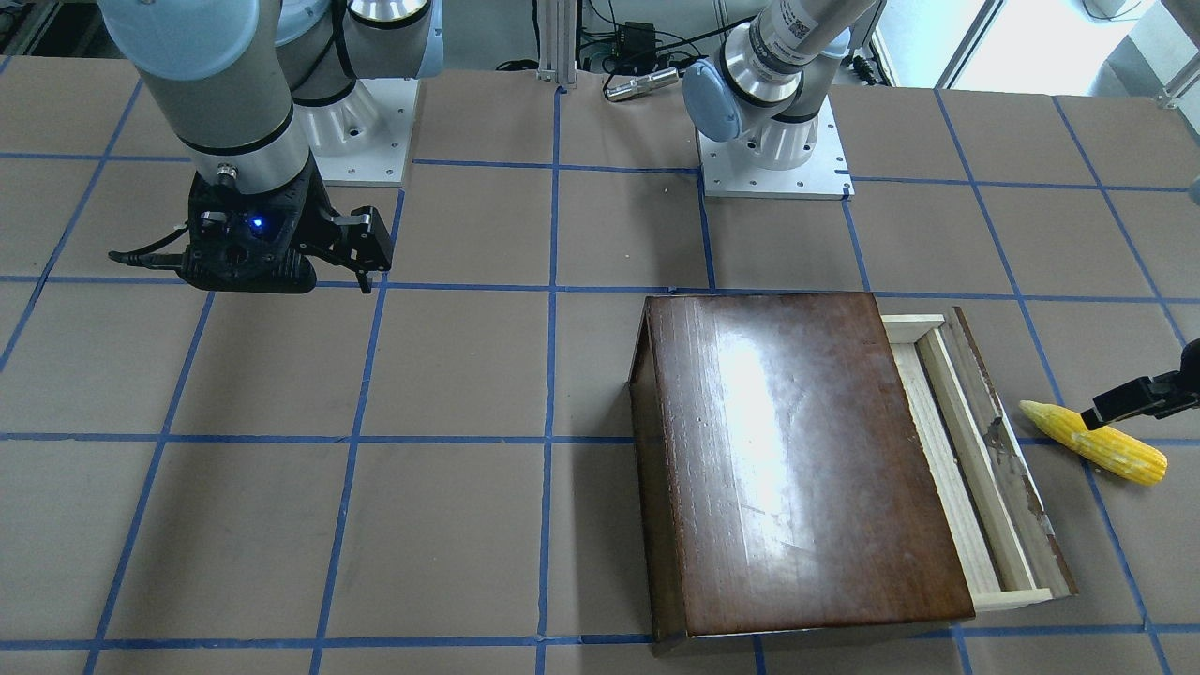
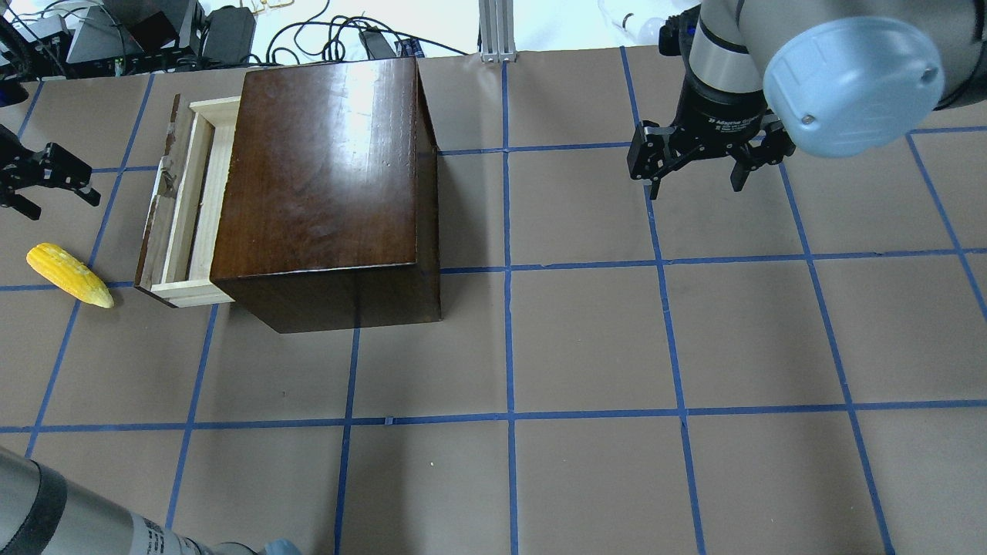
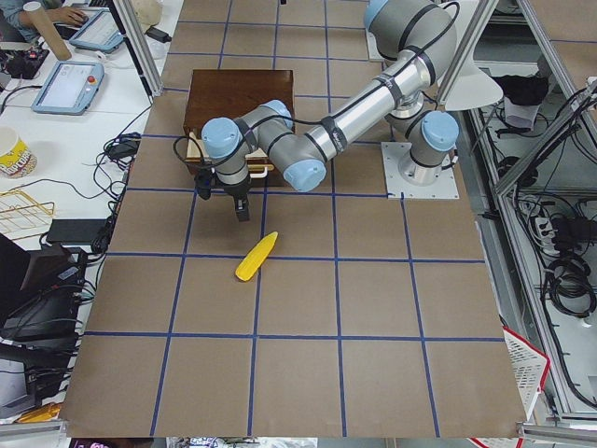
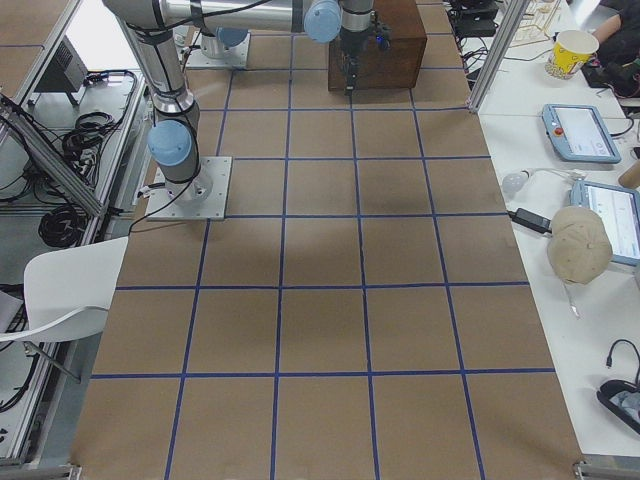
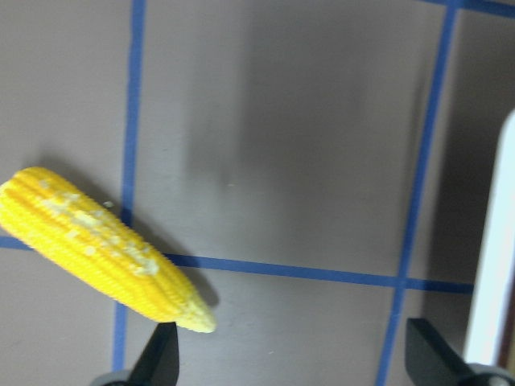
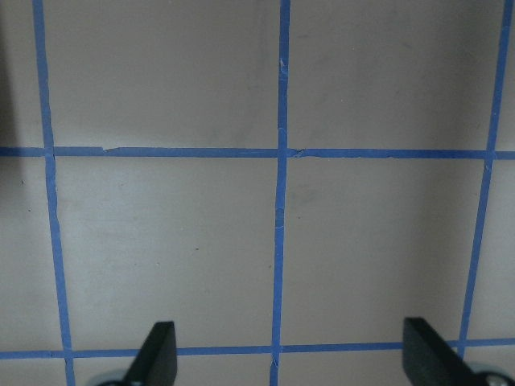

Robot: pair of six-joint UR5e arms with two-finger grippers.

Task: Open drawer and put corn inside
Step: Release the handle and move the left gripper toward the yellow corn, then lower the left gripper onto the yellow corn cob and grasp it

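The box (image 2: 328, 169) is set on the left half of the table (image 2: 586, 339), toward the edge across from the robot. The drawer (image 2: 202, 202) is seen pulled partly out of the box, toward the table's left end, with its dark front panel outermost. The corn (image 2: 69, 275) is laid flat on the table just beyond that panel. It is apart from the panel and is crossed beneath by a blue tape line (image 2: 46, 287), with its pointed end turned toward the drawer.

The left gripper (image 5: 291, 354) is held over the table between the corn and the drawer front. Its fingers are spread wide and nothing is gripped between them. In the left wrist view the corn's tip is seen just beside one fingertip, though contact cannot be judged.

The right gripper (image 2: 694, 185) is held above the table on the box's right side. Its fingers are likewise spread, and only table and tape are seen beneath it in its wrist view.
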